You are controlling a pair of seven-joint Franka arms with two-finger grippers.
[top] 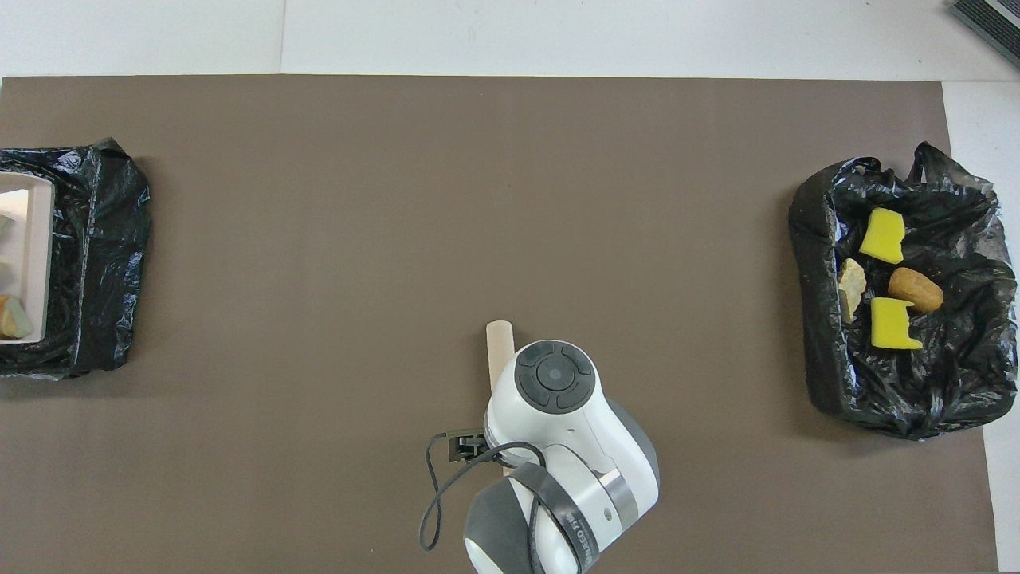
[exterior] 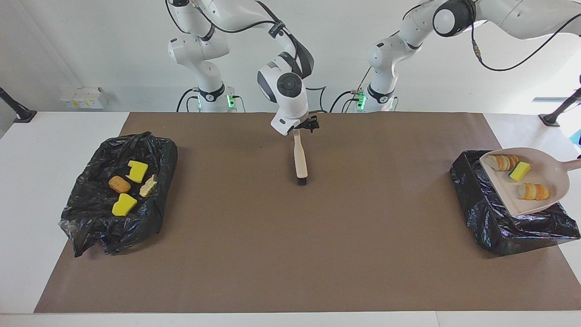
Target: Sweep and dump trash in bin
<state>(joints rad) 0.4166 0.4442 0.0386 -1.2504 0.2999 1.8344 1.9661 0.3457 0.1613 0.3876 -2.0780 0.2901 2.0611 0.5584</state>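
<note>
Trash [exterior: 519, 171] — yellow sponge, striped foam — in dustpan [exterior: 556, 179] over black bag [exterior: 499, 227], brown-matted bench [exterior: 290, 254]; left tool off-view, closed; right tool [exterior: 303, 127] I can't tell.

A brown paper mat [exterior: 290, 236] covers the middle of the white table [exterior: 41, 181]. A black bag-lined bin [exterior: 119, 190] sits at the right arm's end of the mat. In it lie two yellow sponge wedges [exterior: 136, 171], a brown oval nugget [exterior: 119, 184] and a pale foam lump [exterior: 148, 185]. A wooden-handled brush [exterior: 300, 156] lies in the middle of the mat, near the robots, with the right gripper [exterior: 303, 126] over its handle end. A second black bag-lined bin [exterior: 508, 213] sits at the left arm's end. A beige plastic dustpan [exterior: 547, 190] is over that bin, and in it lie two striped foam lumps [exterior: 501, 162] and a green-topped sponge [exterior: 519, 171] between them.
</note>
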